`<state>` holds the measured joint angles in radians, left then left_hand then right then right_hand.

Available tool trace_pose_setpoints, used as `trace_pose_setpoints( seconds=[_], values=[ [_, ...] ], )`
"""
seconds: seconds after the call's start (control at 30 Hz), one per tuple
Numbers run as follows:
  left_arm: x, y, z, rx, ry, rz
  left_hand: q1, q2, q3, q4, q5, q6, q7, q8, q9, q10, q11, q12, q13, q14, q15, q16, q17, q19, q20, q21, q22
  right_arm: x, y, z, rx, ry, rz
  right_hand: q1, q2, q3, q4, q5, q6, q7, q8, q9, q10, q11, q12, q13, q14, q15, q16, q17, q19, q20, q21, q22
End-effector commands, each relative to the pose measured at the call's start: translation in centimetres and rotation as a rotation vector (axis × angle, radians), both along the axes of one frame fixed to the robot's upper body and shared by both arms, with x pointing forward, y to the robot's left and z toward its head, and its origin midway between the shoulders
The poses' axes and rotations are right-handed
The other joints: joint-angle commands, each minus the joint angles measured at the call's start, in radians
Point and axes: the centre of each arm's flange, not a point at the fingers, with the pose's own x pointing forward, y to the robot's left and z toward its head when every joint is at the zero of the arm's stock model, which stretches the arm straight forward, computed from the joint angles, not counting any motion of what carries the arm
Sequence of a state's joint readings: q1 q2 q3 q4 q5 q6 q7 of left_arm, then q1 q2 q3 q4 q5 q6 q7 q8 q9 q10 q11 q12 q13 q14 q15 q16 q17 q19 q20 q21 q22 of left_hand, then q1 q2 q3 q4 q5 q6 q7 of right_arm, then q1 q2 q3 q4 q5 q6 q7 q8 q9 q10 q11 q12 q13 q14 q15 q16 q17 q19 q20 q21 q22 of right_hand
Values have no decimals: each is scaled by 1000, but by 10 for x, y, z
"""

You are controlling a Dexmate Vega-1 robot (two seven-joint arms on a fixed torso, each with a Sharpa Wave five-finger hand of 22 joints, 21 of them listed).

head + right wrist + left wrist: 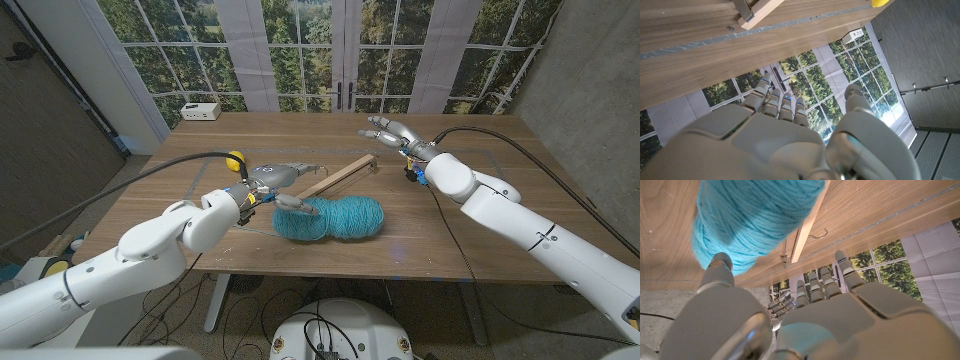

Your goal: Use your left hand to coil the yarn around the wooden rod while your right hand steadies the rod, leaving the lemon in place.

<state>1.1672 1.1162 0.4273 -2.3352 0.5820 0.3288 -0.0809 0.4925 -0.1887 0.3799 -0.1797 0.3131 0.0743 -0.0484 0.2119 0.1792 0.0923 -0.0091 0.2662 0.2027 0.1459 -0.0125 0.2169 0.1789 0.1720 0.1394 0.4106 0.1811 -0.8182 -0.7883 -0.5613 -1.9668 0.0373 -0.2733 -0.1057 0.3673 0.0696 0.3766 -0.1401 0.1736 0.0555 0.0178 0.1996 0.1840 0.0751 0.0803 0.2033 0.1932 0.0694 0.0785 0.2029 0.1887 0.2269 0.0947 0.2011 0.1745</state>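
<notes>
A teal yarn skein (335, 218) lies near the table's front middle. The wooden rod (340, 176) runs from the skein's left end diagonally back to the right. My left hand (280, 185) hovers at the skein's left end beside the rod's near end, fingers spread, thumb (720, 262) against the yarn (745, 220), holding nothing. The rod (810, 222) passes just past its fingertips. My right hand (395, 132) is open above the table a little beyond the rod's far end (757, 12), apart from it. The yellow lemon (235, 160) sits left of my left hand, partly behind a cable.
A white box (200, 110) stands at the table's back left corner. Black cables run along both arms. Windows stand behind the table's far edge. Bare wood (480, 230) lies under my right forearm at the right.
</notes>
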Motion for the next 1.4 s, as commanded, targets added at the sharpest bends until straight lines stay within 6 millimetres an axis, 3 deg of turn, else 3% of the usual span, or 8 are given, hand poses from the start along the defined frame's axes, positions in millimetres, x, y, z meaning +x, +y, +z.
trace_pose_setpoints(
  seconds=[0.03, 0.83, 1.17, 1.4],
  values=[
    [8, -12, -16, 10, 44, -22, 24, -2, -14, 1, 18, 16, 6, 7, 5, 18, 1, 3, 1, 17, -1, -4, 4, 15, -3, 1, 1, -5, 3, 1, -8, -10, 19, -12, -4, -7, 1, 0, 3, 0, -3, 2, 8, 1, -1, 2, 3, -6, 0, 3, -2, -4, -4, 2],
    [26, -36, -42, 106, 98, 13, 68, 1, -66, 8, 69, 26, 20, -1, 6, 31, 8, -4, 3, 24, 0, -11, 3, 35, 5, -12, 0, -3, -1, 0, 13, -9, 46, -34, -9, -22, 13, 1, 4, 0, -4, 3, 11, 1, -1, 2, 7, -4, 2, 6, -2, -5, -3, 3],
    [34, -47, -51, 136, 126, 2, 83, 3, -85, 12, 85, 28, 15, -5, 7, 35, 5, -7, 4, 27, -3, -13, 3, 46, -4, -17, 0, 1, -6, -4, 24, -1, 48, -44, -10, -28, 19, 2, 5, -2, -4, 3, 14, 3, -1, 2, 8, -5, 3, 7, -2, -4, -3, 3],
    [38, -54, -53, 166, 150, 10, 106, 34, -88, 21, 92, 31, 16, -8, 7, 40, 6, -9, 5, 32, -2, -14, 3, 57, -4, -20, 1, 2, -10, -7, 39, 0, 53, -51, -9, -33, 23, 2, 6, -6, -4, 3, 15, 3, -1, 2, 9, -4, 4, 8, -2, -3, -3, 3]
  ],
)
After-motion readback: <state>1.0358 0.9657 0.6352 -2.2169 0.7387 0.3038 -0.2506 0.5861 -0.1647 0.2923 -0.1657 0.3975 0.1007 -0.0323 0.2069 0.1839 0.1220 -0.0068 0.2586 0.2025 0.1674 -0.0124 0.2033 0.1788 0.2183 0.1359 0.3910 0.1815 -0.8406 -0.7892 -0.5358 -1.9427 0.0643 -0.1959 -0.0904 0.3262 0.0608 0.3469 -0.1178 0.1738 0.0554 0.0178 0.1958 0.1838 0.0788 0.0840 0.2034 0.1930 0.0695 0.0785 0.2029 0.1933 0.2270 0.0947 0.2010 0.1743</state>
